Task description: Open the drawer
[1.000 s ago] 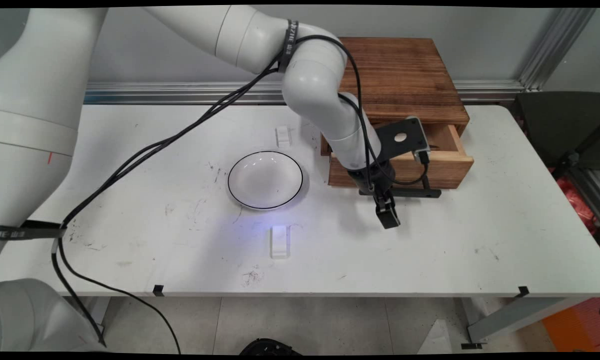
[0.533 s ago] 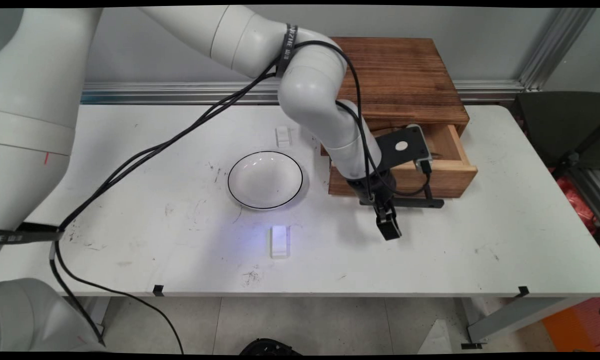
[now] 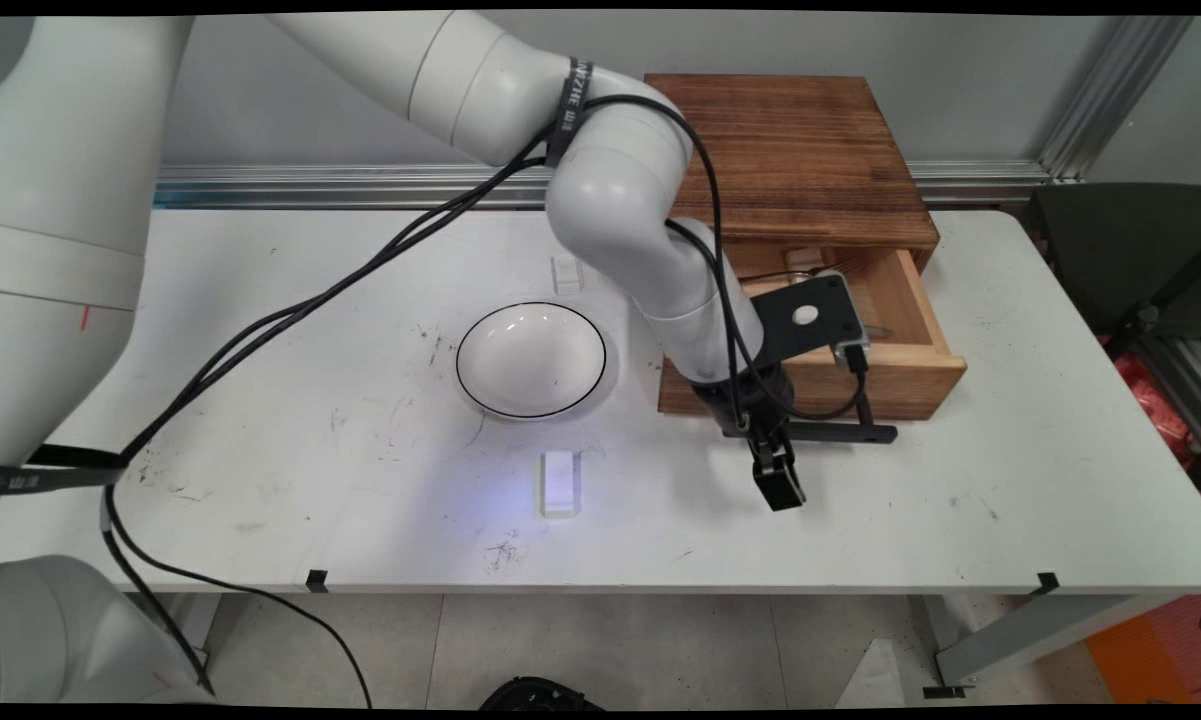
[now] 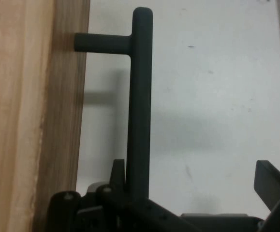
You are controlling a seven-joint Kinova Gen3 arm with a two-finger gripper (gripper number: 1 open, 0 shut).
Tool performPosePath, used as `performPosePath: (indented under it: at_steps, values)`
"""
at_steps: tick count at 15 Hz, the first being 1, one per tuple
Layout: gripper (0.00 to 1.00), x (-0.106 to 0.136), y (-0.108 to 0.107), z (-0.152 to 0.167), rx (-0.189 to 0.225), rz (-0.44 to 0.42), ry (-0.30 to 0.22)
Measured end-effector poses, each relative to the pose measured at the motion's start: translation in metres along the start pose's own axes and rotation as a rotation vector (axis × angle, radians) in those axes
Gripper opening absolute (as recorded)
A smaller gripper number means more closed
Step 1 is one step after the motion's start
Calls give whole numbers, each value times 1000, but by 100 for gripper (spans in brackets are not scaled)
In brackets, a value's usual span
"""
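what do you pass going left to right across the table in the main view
white bowl with a black rim → small white block, nearer the table's front edge → gripper at the black drawer handle → open wooden drawer of the wooden box

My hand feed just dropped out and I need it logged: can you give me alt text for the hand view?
A black bar handle runs up the frame, fixed by a short post to the wooden drawer front along the left. The gripper stands open at the bottom, one finger behind the bar, the other far right over the white table.
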Motion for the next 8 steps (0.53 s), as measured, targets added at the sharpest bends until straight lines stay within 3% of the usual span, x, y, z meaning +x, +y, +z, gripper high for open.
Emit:
performPosePath:
  at_steps: [8]
  values:
    - [100, -2, 24, -2, -38, -10, -1]
